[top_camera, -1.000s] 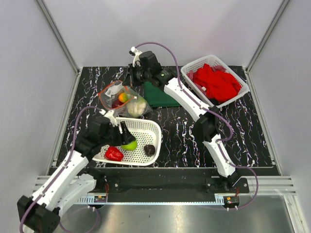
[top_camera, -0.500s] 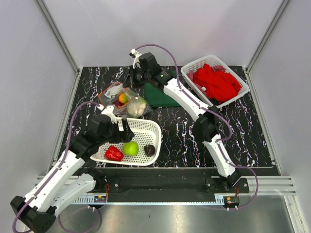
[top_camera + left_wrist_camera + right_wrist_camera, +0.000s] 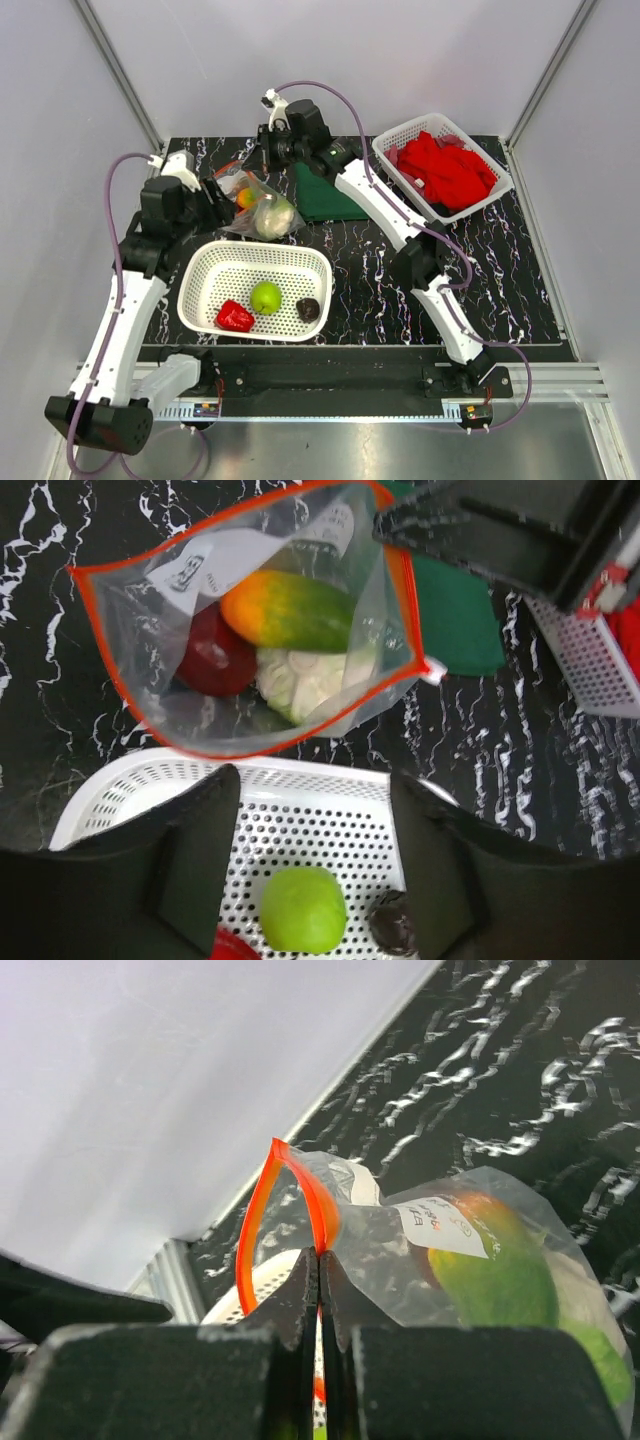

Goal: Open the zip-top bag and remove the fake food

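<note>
The zip-top bag (image 3: 258,205) lies behind the near white basket (image 3: 200,275), its red-orange rim gaping open (image 3: 245,630). Inside it are the orange-green mango (image 3: 290,610), the white-green cauliflower (image 3: 310,680) and a red piece (image 3: 213,662). My right gripper (image 3: 260,153) is shut on the zip strip (image 3: 320,1222) at the bag's far edge and holds it up. My left gripper (image 3: 217,194) is open and empty, just left of the bag; in its wrist view it (image 3: 312,790) hangs over the basket. The basket holds a red pepper (image 3: 234,317), a green apple (image 3: 265,297) and a small dark piece (image 3: 308,309).
A folded green cloth (image 3: 325,197) lies right of the bag, under my right arm. A second white basket (image 3: 395,140) of red cloths (image 3: 445,167) stands at the back right. Walls close in the table on three sides.
My left gripper let go of the green apple in the basket, then rose and swung back-left to beside the bag. My right gripper pulled the bag's edge slightly farther back.
</note>
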